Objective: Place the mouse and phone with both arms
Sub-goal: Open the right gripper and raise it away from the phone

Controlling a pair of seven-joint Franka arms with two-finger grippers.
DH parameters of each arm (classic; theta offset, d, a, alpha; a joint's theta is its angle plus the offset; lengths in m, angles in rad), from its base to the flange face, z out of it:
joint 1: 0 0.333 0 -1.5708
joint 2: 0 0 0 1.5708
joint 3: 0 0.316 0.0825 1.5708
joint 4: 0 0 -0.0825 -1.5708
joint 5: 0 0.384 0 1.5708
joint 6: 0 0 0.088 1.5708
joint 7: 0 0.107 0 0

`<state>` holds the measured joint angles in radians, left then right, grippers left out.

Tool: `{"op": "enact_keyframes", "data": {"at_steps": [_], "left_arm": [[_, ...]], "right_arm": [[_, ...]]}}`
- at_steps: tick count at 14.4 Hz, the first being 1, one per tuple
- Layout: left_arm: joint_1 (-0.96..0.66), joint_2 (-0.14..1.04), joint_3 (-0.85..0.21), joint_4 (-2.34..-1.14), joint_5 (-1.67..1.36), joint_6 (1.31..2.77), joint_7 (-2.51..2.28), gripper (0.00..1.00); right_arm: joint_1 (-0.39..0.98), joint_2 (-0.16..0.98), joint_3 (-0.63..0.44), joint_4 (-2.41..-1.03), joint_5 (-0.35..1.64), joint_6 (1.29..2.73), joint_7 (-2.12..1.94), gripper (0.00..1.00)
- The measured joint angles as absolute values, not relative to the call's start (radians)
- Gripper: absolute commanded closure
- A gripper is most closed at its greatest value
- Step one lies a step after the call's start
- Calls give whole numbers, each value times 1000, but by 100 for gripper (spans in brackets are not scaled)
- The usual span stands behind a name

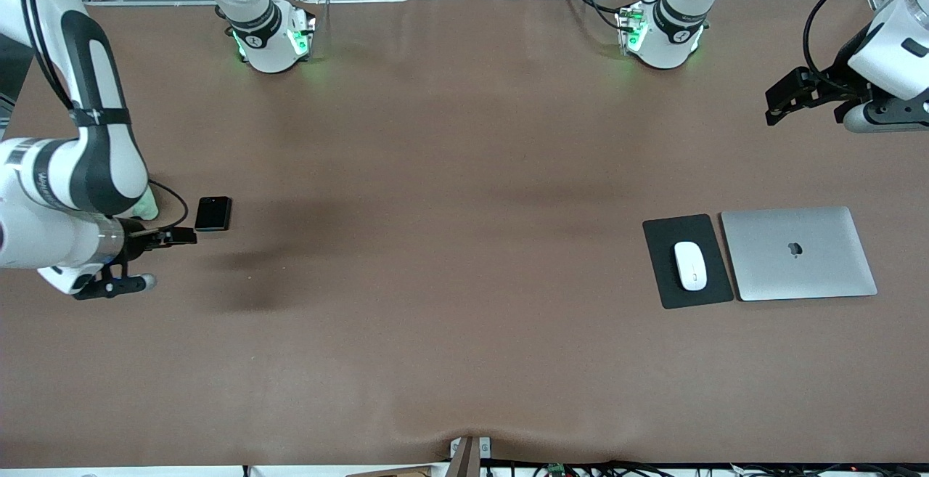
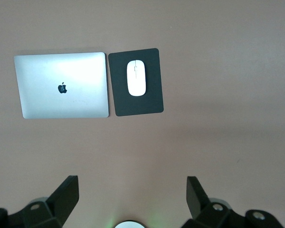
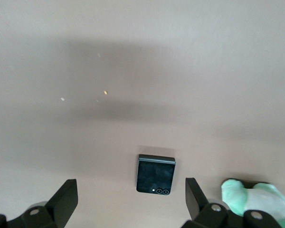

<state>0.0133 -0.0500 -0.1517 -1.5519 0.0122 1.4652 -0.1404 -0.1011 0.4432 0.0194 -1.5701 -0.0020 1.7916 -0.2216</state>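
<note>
The white mouse (image 1: 690,265) lies on a black pad (image 1: 664,277) toward the left arm's end of the table; both also show in the left wrist view, the mouse (image 2: 136,78) on the pad (image 2: 152,102). My left gripper (image 1: 795,96) is open and empty, high over the table's end, apart from the mouse; its jaws (image 2: 132,184) stand wide. The black folded phone (image 1: 213,213) lies flat toward the right arm's end. My right gripper (image 1: 141,259) is open and empty high above the table, with the phone (image 3: 156,174) well below its fingertips (image 3: 131,187), untouched.
A closed silver laptop (image 1: 798,252) lies beside the pad, at the left arm's end; it shows in the left wrist view (image 2: 61,85). A green plush (image 1: 149,205) lies partly under my right arm, close to the phone, and shows in the right wrist view (image 3: 256,197).
</note>
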Motion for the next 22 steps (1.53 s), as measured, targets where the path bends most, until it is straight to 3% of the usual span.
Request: {"op": "enact_keyframes", "data": {"at_steps": [12, 22], "left_arm": [[16, -54, -143, -1564, 12, 1463, -143, 0], [17, -64, -141, -1573, 12, 1464, -143, 0]], "right_arm": [[-78, 436, 12, -1151, -70, 1690, -223, 0], [-4, 242, 22, -1140, -96, 1329, -226, 0]]}}
